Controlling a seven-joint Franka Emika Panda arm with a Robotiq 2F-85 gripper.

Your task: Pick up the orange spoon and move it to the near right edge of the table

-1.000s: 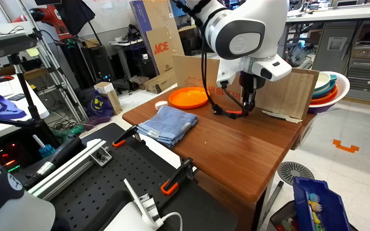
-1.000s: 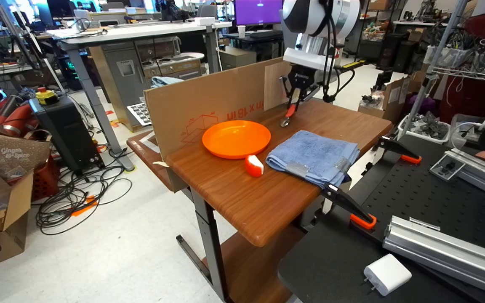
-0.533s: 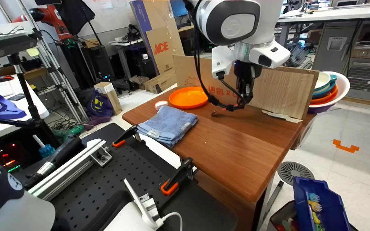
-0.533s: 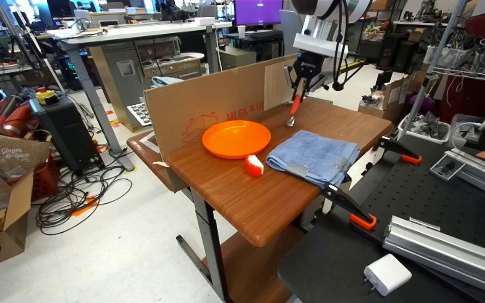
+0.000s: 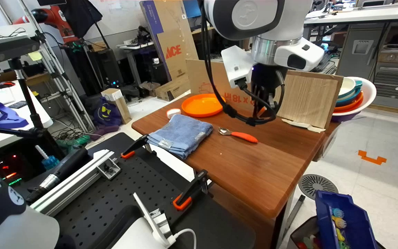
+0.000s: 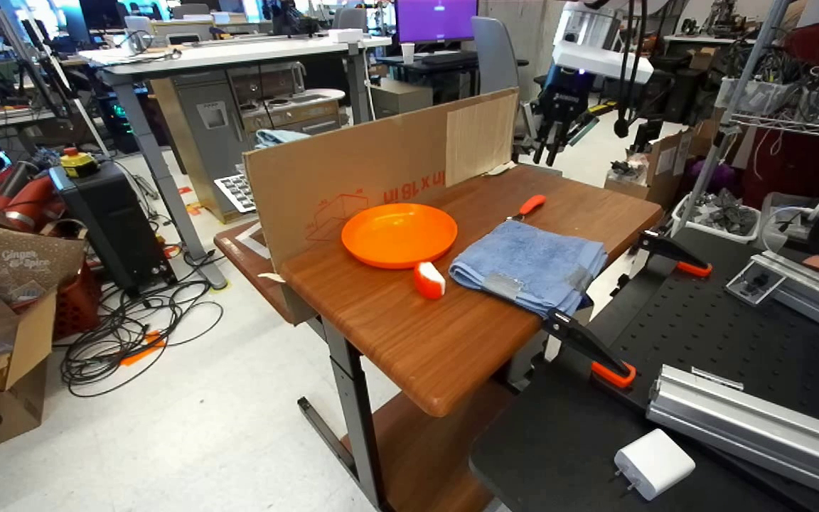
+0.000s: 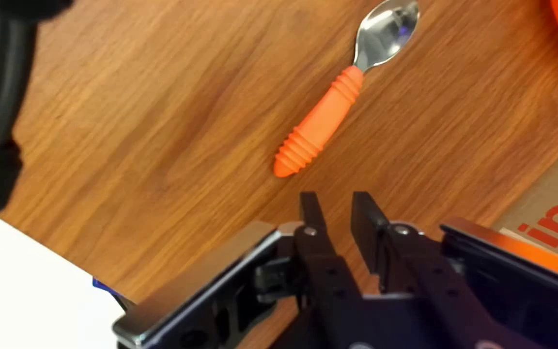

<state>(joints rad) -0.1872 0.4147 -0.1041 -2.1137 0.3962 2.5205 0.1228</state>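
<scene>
Claw (image 7: 335, 208): jaws a little apart, wood showing between them, raised above the table (image 5: 240, 169).
Orange spoon (image 5: 240, 135): lying on the table, inward from every edge, bowl just beside the folded blue cloth (image 5: 181, 133).
Orange plate (image 5: 202, 105): by the table edge that the cardboard panel (image 6: 374, 167) lines.

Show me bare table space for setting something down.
The table is bare between the orange-handled spoon and the end its handle points toward, and at the opposite end, bordered by the orange plate, red-and-white object and blue towel. Those last three crowd together.
</scene>
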